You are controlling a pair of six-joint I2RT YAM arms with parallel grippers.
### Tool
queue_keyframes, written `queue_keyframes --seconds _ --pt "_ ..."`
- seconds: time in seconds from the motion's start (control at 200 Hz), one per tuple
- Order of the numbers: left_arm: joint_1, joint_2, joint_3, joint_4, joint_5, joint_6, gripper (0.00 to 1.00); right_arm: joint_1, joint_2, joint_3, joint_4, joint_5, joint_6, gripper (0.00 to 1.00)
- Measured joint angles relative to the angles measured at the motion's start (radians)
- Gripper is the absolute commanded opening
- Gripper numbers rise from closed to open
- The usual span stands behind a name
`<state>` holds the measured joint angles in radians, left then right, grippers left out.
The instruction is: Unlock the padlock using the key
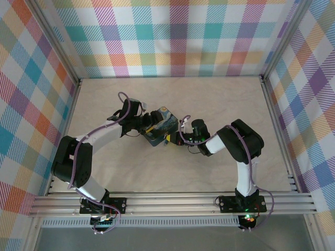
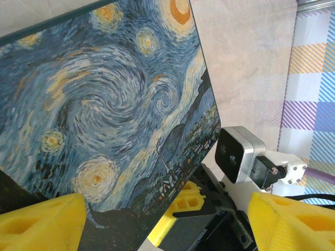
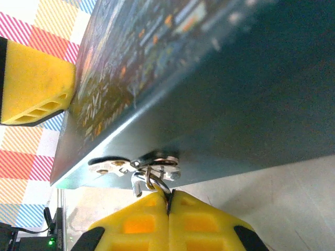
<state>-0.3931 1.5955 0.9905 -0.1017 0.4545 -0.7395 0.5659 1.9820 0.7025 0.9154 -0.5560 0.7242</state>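
I have the pale table [image 1: 220, 99] with the painted tin [image 1: 159, 128] near its middle, and both arms reach in to the tin from either side. The left gripper [image 1: 144, 124] is at the tin's left end with its yellow fingers [image 2: 42, 222] spread wide, one by the painted face and the other clear of it. The right gripper [image 3: 168, 201] sits just under the tin's lower edge with its fingers pressed together, pinching the padlock. The silvery parts against the tin's lower edge are its latch and the padlock's open shackle.
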Motion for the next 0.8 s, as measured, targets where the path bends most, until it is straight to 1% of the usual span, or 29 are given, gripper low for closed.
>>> queue_keyframes --seconds 0.255,0.655,0.8 --pt "-0.002 -0.005 -0.009 0.013 -0.003 0.0 0.81 -0.018 -0.029 -0.022 -0.018 0.029 0.006 0.05" --pt "-0.006 -0.012 -0.019 0.028 -0.01 0.0 0.82 -0.021 -0.057 -0.022 -0.025 0.091 0.082 0.05" --pt "-0.008 -0.013 -0.019 0.029 -0.01 0.0 0.84 -0.029 -0.066 -0.02 -0.034 0.121 0.113 0.05"
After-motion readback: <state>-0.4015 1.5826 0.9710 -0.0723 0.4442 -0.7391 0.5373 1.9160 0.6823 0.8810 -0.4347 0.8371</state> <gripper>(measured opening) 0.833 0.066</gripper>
